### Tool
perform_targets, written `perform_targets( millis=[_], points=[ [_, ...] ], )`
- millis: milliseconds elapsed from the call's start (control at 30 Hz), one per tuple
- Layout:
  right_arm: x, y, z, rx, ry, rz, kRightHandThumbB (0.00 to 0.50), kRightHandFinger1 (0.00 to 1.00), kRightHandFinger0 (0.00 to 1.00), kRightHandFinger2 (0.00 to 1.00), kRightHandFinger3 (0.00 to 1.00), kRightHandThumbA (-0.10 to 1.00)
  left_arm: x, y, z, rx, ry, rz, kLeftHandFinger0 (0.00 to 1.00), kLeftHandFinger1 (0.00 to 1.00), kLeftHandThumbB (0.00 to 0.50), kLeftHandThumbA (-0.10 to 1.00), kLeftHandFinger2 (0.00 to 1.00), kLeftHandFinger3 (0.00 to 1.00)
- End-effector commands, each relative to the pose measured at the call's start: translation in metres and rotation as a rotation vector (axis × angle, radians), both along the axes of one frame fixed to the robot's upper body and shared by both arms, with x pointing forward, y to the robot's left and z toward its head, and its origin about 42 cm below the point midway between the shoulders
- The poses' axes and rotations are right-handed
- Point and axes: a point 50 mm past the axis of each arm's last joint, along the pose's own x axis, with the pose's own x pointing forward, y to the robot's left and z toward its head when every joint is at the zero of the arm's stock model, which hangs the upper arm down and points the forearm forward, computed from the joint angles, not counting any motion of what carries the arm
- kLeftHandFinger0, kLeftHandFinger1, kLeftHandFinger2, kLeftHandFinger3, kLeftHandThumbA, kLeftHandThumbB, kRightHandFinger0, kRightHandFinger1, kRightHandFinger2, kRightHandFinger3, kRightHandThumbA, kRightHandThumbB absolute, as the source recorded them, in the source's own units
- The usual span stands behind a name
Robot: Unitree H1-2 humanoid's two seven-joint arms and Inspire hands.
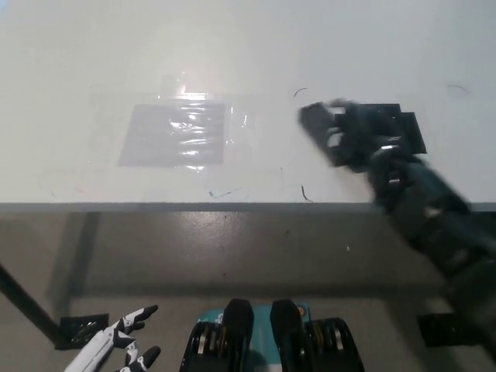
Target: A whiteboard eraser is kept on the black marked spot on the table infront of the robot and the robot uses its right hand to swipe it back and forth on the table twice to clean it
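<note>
My black right hand (363,139) is motion-blurred over the white table (232,62), at the left edge of the black marked spot (409,128), which it partly hides. It is shut on the dark grey whiteboard eraser (318,125), which sticks out to the hand's left and lies against the table top. The right arm runs down to the bottom right. At the lower left, below the table, my white left hand (116,353) rests with its fingers apart and nothing in it.
A shiny clear taped patch (174,133) lies on the table left of the eraser. Small pen marks (306,194) sit near the table's front edge (194,206). A black square (81,327) lies on the floor below.
</note>
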Motion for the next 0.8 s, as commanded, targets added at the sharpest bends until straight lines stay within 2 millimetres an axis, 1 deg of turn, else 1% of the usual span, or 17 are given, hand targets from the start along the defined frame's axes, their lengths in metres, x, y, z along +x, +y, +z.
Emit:
perform_targets(
  millis=[0, 33, 100, 133, 167, 200, 233, 267, 333, 400, 533, 567, 600, 633, 667, 700, 767],
  points=[
    [-0.014, -0.131, -0.001, -0.068, 0.077, -0.221, 0.086, 0.77, 0.65, 0.83, 0.94, 0.52, -0.001, 0.008, 0.014, 0.032, -0.045, -0.015, 1.00, 1.00, 0.410, 0.74, 1.00, 1.00],
    [-0.016, -0.139, 0.002, -0.070, 0.070, -0.232, 0.085, 0.78, 0.64, 0.84, 0.92, 0.52, -0.002, 0.009, 0.014, 0.030, -0.047, -0.013, 1.00, 1.00, 0.408, 0.74, 1.00, 1.00],
    [-0.020, -0.164, 0.008, -0.084, 0.066, -0.277, 0.092, 0.66, 0.51, 0.75, 0.88, 0.54, -0.003, 0.010, 0.013, 0.034, -0.046, -0.010, 1.00, 1.00, 0.408, 0.74, 1.00, 1.00],
    [-0.022, -0.176, 0.010, -0.087, 0.071, -0.304, 0.096, 0.69, 0.55, 0.77, 0.89, 0.55, -0.003, 0.011, 0.012, 0.032, -0.045, -0.007, 1.00, 1.00, 0.407, 0.74, 1.00, 1.00],
    [-0.027, -0.193, 0.014, -0.103, 0.071, -0.335, 0.093, 0.44, 0.31, 0.56, 0.76, 0.55, -0.003, 0.012, 0.011, 0.030, -0.044, -0.005, 1.00, 1.00, 0.407, 0.74, 1.00, 1.00],
    [-0.031, -0.206, 0.016, -0.085, 0.053, -0.346, 0.095, 0.26, 0.16, 0.39, 0.62, 0.47, -0.004, 0.013, 0.011, 0.033, -0.043, 0.000, 1.00, 1.00, 0.406, 0.74, 1.00, 1.00],
    [-0.034, -0.213, 0.017, -0.080, 0.045, -0.358, 0.099, 0.24, 0.14, 0.33, 0.45, 0.45, -0.005, 0.013, 0.012, 0.033, -0.042, 0.003, 1.00, 1.00, 0.405, 0.74, 1.00, 1.00],
    [-0.038, -0.225, 0.019, -0.069, 0.038, -0.378, 0.092, 0.45, 0.33, 0.49, 0.46, 0.45, -0.004, 0.014, 0.012, 0.035, -0.040, 0.007, 1.00, 1.00, 0.408, 0.74, 1.00, 1.00],
    [-0.040, -0.232, 0.021, -0.051, 0.059, -0.411, 0.100, 0.94, 0.90, 0.94, 0.80, 0.49, -0.005, 0.015, 0.013, 0.036, -0.043, 0.012, 1.00, 1.00, 0.410, 0.74, 1.00, 1.00],
    [-0.043, -0.238, 0.020, -0.053, 0.048, -0.414, 0.106, 0.90, 0.85, 0.92, 0.85, 0.48, -0.006, 0.015, 0.012, 0.035, -0.046, 0.015, 1.00, 1.00, 0.409, 0.74, 1.00, 1.00],
    [-0.045, -0.235, 0.013, -0.016, 0.062, -0.435, 0.114, 0.56, 0.45, 0.64, 0.76, 0.44, -0.008, 0.015, 0.010, 0.038, -0.038, 0.018, 1.00, 1.00, 0.406, 0.74, 1.00, 1.00],
    [-0.045, -0.232, 0.011, -0.006, 0.061, -0.431, 0.106, 0.74, 0.66, 0.77, 0.84, 0.45, -0.008, 0.015, 0.010, 0.034, -0.035, 0.017, 1.00, 1.00, 0.404, 0.74, 1.00, 1.00],
    [-0.044, -0.227, 0.009, 0.000, 0.060, -0.412, 0.103, 0.83, 0.87, 0.82, 0.82, 0.46, -0.008, 0.015, 0.009, 0.032, -0.033, 0.017, 1.00, 1.00, 0.404, 0.74, 1.00, 1.00],
    [-0.043, -0.224, 0.007, -0.002, 0.062, -0.400, 0.104, 0.84, 0.92, 0.81, 0.80, 0.47, -0.008, 0.015, 0.009, 0.036, -0.032, 0.017, 1.00, 1.00, 0.404, 0.74, 1.00, 1.00],
    [-0.043, -0.220, 0.004, -0.016, 0.068, -0.385, 0.110, 0.79, 0.83, 0.78, 0.73, 0.50, -0.009, 0.014, 0.009, 0.039, -0.027, 0.013, 1.00, 1.00, 0.400, 0.75, 1.00, 1.00],
    [-0.041, -0.213, 0.001, -0.020, 0.068, -0.375, 0.122, 0.59, 0.57, 0.62, 0.69, 0.53, -0.009, 0.014, 0.009, 0.037, -0.028, 0.012, 1.00, 1.00, 0.400, 0.75, 1.00, 1.00],
    [-0.038, -0.202, -0.002, -0.016, 0.075, -0.361, 0.119, 0.48, 0.41, 0.54, 0.68, 0.57, -0.008, 0.013, 0.008, 0.041, -0.033, 0.013, 1.00, 1.00, 0.402, 0.75, 1.00, 1.00]
  ],
)
